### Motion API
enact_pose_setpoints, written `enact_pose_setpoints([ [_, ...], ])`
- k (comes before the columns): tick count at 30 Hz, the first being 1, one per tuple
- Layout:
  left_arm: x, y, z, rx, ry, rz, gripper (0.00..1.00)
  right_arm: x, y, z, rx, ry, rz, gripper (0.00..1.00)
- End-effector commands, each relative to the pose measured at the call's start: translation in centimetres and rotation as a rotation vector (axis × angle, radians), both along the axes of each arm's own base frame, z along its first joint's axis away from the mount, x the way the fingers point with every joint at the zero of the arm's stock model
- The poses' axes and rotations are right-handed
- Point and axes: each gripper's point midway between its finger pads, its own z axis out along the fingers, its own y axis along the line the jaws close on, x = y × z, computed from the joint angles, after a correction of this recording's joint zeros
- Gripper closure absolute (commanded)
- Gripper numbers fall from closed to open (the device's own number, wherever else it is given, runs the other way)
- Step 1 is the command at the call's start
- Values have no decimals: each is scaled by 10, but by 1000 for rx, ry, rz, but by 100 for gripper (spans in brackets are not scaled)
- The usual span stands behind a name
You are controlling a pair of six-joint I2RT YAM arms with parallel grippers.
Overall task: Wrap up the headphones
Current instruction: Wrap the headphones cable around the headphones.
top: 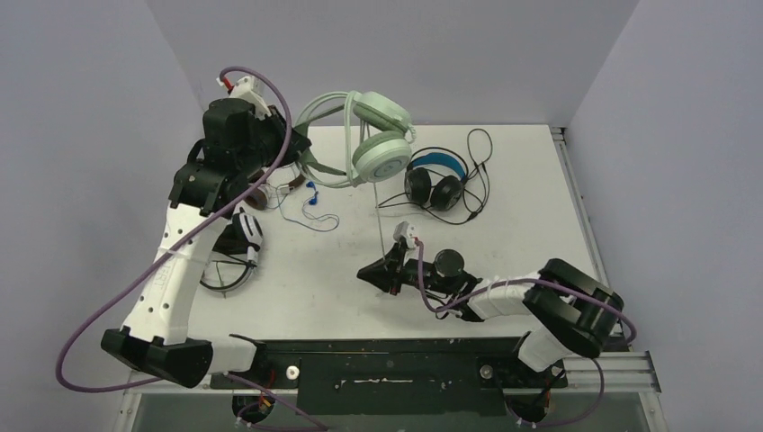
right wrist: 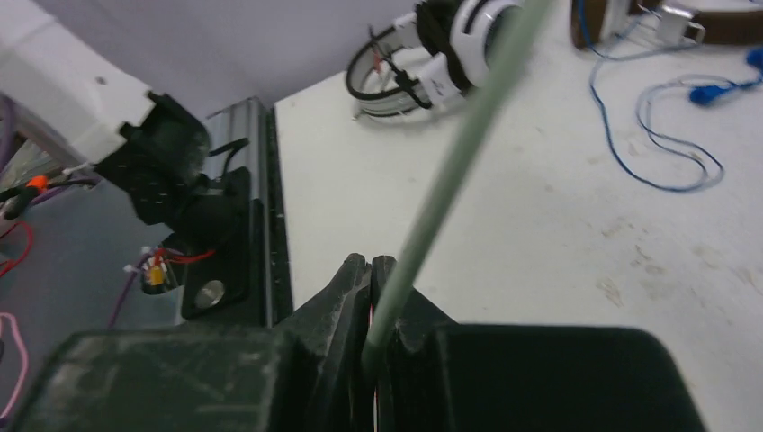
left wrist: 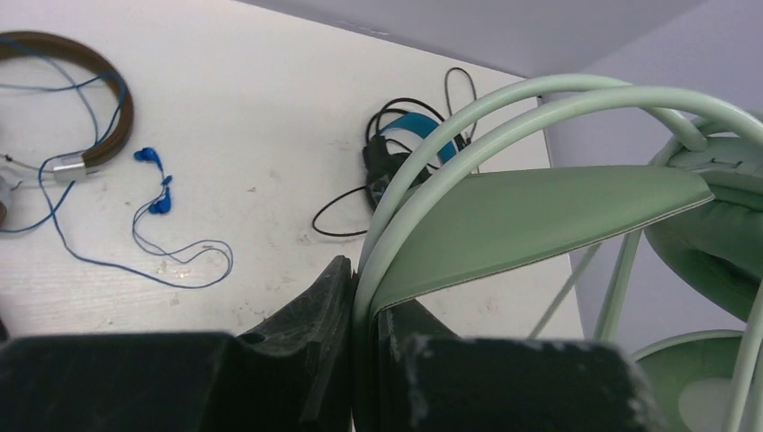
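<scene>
While the mint headset is pinched by the left gripper, its cord by the right gripper, wrapping seems barely begun.

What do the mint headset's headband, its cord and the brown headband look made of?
Mint headband: two smooth, slightly glossy hoops, likely plastic, over a matte strap, possibly leatherette. Mint cord: smooth, round, probably a rubbery plastic sheath. Brown headband: thin matte band, leather-like, with a silvery, metal-looking clip.
</scene>
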Motion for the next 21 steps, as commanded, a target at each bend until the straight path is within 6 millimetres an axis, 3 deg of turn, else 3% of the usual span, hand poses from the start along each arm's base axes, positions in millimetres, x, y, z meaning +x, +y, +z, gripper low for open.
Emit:
enact_pose_setpoints([
  [1, 32, 18, 47, -231, -140, 102, 100, -36, 11, 46, 67, -89, 56, 99],
  [4, 43, 34, 29, -198, -143, 201, 100, -51, 15, 60, 58, -92, 89, 99],
  [10, 57, 67, -23, -111, -103, 390, 100, -46, 35, 75, -121, -55, 138, 97],
  [16, 61, 91, -82, -35, 101, 571, 100, -42, 50, 84, -228, -45, 186, 96],
  [21, 57, 103, -103, 93, 67, 609, 100, -30, 52, 107, -248, -71, 138, 96],
])
